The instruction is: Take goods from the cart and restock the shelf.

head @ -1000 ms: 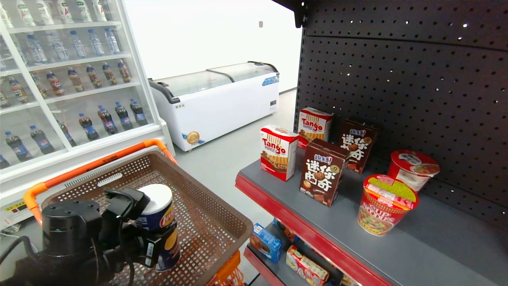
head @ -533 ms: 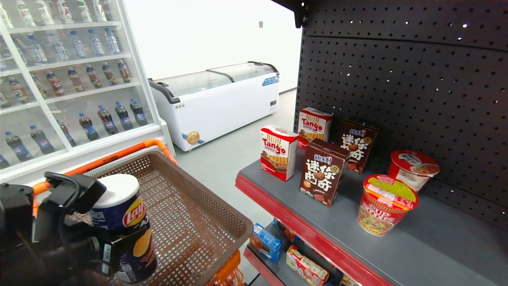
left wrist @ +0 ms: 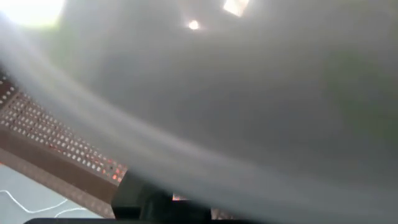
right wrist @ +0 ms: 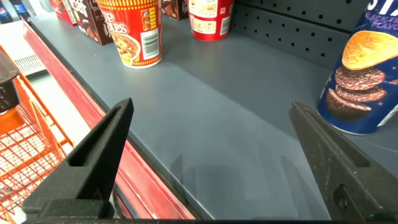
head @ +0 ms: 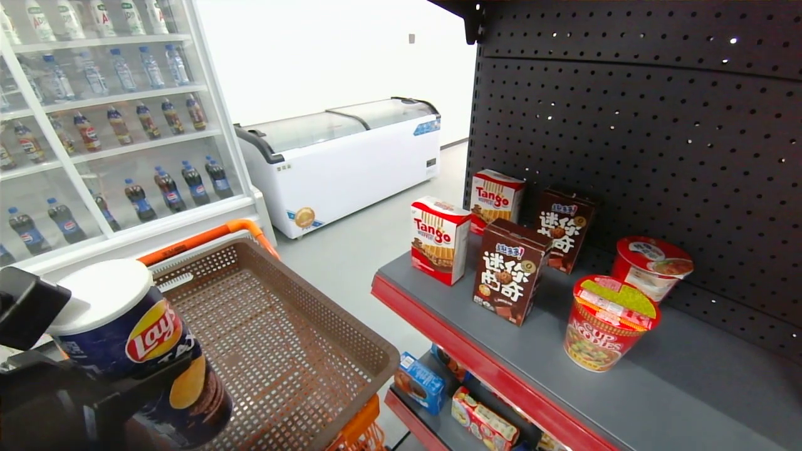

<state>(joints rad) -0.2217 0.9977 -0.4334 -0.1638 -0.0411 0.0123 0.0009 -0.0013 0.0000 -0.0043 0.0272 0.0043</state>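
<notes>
Four boxes, two noodle cups and seemingly a can share the shelf.

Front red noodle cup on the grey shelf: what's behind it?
A second red noodle cup stands behind it, close to the black pegboard back panel. The front red noodle cup covers part of its base.

A glass-door drinks fridge full of bottles stands beside a white chest freezer
</notes>
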